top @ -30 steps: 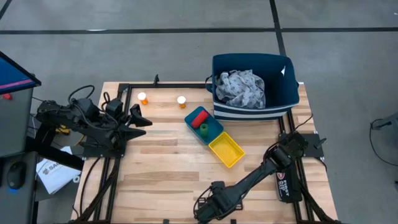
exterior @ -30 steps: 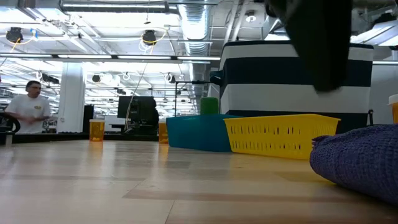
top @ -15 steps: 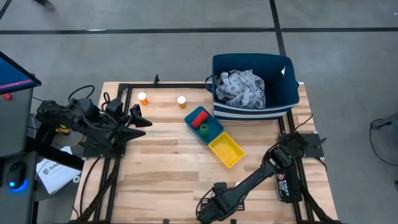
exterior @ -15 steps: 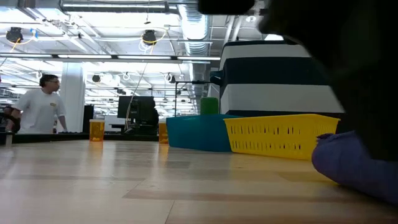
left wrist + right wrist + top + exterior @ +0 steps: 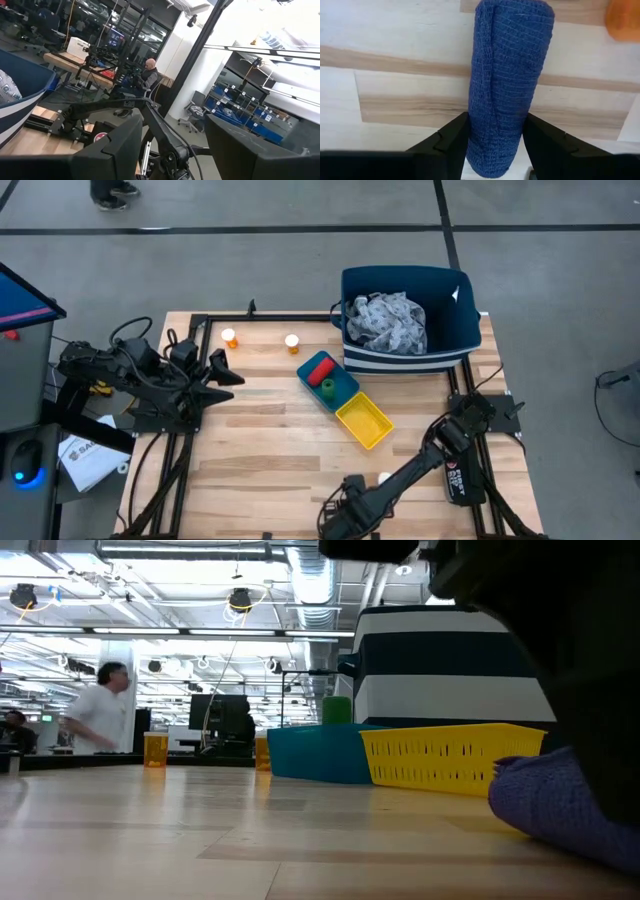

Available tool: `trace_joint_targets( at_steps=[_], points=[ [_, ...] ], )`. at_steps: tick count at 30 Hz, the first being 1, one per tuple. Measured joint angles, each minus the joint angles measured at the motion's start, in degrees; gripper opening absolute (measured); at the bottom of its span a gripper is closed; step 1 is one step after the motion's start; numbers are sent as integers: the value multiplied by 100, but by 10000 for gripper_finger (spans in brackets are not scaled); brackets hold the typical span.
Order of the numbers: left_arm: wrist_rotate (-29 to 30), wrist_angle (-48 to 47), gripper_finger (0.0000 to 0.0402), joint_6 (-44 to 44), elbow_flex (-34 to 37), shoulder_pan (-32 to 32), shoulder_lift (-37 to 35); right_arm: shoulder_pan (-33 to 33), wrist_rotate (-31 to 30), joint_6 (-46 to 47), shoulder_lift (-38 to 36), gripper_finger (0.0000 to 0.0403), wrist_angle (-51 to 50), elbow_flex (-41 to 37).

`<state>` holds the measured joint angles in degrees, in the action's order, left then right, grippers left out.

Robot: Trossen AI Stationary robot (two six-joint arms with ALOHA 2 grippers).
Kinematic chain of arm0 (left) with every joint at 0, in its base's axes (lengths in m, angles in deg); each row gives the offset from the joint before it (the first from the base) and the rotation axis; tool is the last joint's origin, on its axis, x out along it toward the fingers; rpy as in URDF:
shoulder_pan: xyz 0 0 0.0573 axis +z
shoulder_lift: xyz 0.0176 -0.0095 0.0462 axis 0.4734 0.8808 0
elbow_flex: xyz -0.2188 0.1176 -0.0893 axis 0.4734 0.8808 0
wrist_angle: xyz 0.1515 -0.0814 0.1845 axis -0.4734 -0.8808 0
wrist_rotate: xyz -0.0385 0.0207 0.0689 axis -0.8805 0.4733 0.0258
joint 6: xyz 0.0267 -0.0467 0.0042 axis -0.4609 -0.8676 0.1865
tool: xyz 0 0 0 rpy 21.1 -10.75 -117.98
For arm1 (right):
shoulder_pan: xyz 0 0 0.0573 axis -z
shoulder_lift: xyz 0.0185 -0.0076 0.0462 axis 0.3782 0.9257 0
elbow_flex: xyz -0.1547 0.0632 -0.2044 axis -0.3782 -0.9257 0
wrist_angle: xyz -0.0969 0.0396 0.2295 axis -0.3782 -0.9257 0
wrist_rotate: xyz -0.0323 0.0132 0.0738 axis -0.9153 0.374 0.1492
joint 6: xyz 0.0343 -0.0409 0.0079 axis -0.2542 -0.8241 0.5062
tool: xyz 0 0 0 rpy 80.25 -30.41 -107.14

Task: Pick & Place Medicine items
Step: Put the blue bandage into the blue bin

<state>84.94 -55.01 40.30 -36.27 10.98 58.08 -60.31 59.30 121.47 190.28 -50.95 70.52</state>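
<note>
- Right gripper [image 5: 492,145]: positioned low at the near edge of the table [image 5: 260,440]. Its two dark fingers [image 5: 445,140] stand one on each side of a dark blue woven roll [image 5: 510,85], closed in against its sides. The roll lies on the wood and extends forward, away from the fingertips.
- In the high view the right gripper [image 5: 340,520] covers the roll. A small white-capped item [image 5: 383,478] lies just beside the right arm, behind the fingers.
- An orange object [image 5: 622,20] shows beyond the far end of the roll, off to one side; only part of it is visible.
- In the low view the roll [image 5: 550,805] rests on the table, with the dark mass of the arm directly over it.
- Farther from the right fingers: a yellow tray [image 5: 364,423], then a blue tray [image 5: 345,388] touching it. The blue tray holds a red cylinder [image 5: 319,369] and a green cylinder [image 5: 327,387].
- Beyond the trays: a blue bin [image 5: 405,355] containing a patterned cloth [image 5: 390,320].
- Two orange pill bottles [image 5: 292,343] [image 5: 229,338] stand near the far edge, well apart from both grippers.
- Left gripper [image 5: 225,370]: waits at the left side of the table, fingers [image 5: 115,145] partly apart, holding nothing.
</note>
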Motion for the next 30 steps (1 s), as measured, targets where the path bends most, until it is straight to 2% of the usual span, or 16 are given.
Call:
trace_joint_targets(
  at_steps=[6, 17, 20, 23, 27, 30],
  points=[
    [-1, -98, 209, 10, 0, 0, 0, -125, -291, -685, -33, 171, 86, 14],
    [128, -182, 209, 18, 0, 0, -1, -538, -975, -480, -223, 156, 725, 24],
    [131, -251, 209, 162, 0, 0, -2, -624, -1648, -375, -415, 153, 896, 24],
    [144, -594, 209, 273, 0, 0, -37, -706, -2665, -510, -742, 154, 1145, 26],
    [73, -1330, 209, 185, -2, 0, -22, -774, -3935, -1122, -1167, 156, 1506, 33],
    [-414, -1726, 209, -142, -2, 0, 234, -719, -4473, -1877, -1422, 157, 1822, 33]
  ],
)
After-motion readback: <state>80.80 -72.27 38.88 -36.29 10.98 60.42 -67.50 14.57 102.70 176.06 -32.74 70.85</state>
